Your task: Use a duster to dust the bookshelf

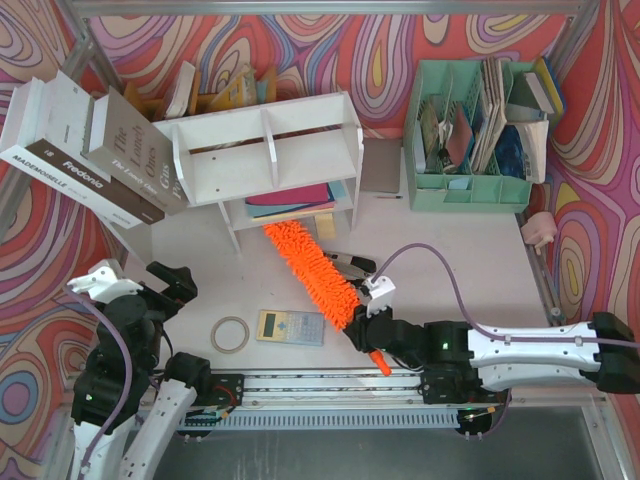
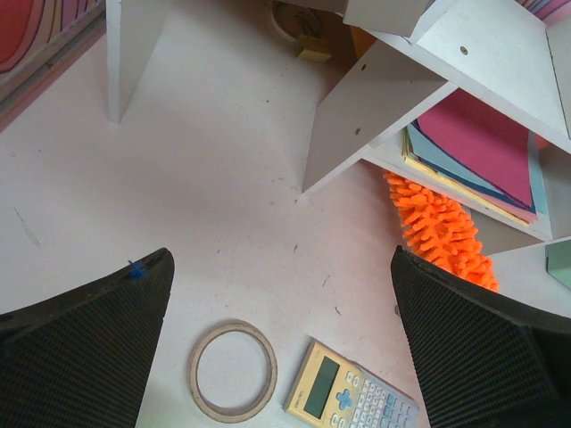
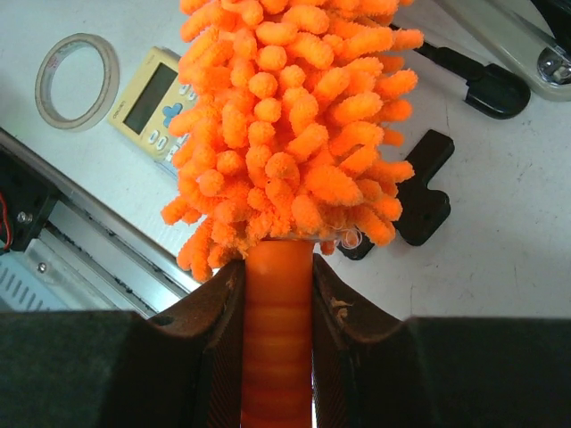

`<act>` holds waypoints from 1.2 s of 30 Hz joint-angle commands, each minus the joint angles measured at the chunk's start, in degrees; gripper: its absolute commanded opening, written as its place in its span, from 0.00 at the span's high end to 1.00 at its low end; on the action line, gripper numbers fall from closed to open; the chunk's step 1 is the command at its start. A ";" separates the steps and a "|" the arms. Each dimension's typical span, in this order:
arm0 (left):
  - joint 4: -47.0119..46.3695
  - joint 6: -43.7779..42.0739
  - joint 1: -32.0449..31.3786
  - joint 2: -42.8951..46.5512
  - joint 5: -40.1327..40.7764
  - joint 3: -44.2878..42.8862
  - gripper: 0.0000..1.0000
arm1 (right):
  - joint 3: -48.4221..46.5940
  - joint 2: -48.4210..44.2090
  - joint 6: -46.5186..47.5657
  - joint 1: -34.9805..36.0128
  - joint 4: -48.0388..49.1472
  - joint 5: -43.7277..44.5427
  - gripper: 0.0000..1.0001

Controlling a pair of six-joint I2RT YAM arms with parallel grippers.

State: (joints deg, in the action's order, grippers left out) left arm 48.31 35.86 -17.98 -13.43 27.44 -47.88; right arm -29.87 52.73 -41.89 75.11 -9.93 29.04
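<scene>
Duster (image 3: 285, 134) juts forward from right pincer (image 3: 277, 290), clamped by its handle.

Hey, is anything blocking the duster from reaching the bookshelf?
Nothing visible does. The right gripper holds the duster by its handle, and its fluffy tip lies at the front of the bookshelf, by the lower tier's coloured folders.

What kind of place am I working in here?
Likely a mock office desk inside a robot test cell: a white bookshelf holding folders, a mint-green file organizer, and swirly printed backdrop walls.
</scene>
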 commanded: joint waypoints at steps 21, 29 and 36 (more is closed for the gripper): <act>-0.33 0.44 0.40 0.69 -0.06 0.77 0.01 | -0.41 -3.82 -29.12 0.18 -21.42 13.52 1.00; -0.33 0.44 0.40 0.86 -0.06 0.79 0.02 | -0.64 -4.86 -26.26 0.16 -19.29 13.17 1.00; -0.30 0.44 0.40 0.86 -0.03 0.77 0.02 | -5.92 -8.89 -18.17 0.17 -19.30 17.00 1.00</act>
State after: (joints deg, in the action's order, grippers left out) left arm 48.31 35.86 -17.96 -13.43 27.42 -47.86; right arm -31.31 46.30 -64.27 75.42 -28.93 38.85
